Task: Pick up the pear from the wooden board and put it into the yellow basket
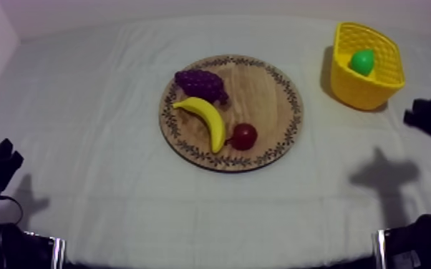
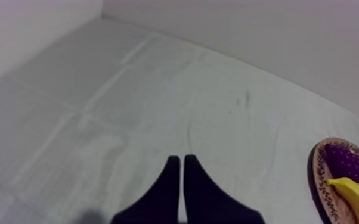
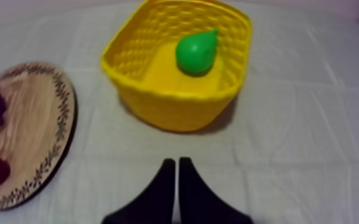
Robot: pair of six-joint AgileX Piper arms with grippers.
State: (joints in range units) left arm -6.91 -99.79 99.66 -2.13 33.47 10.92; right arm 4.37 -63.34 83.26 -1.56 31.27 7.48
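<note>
Right gripper [image 3: 176, 161] clenched on nothing, over worktop [image 3: 313, 149] cloth. Just beyond it: yellow basket [image 3: 176, 110]. Pear [image 3: 197, 52] lies inside basket, apart from gripper. Left gripper [image 2: 179, 159] clenched, empty, well apart from pear. Wooden board [image 1: 261, 93] carries banana [image 1: 205, 118], grapes [image 1: 200, 82].

Seeing a banana [image 1: 205, 120] lying just beside a bunch of grapes [image 1: 200, 84], a small red fruit [image 1: 244, 136] sitting by its lower end.

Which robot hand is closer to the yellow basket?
Right. The right gripper points at the yellow basket from close by; the left gripper sits on the wooden board's other side, far from the basket.
</note>
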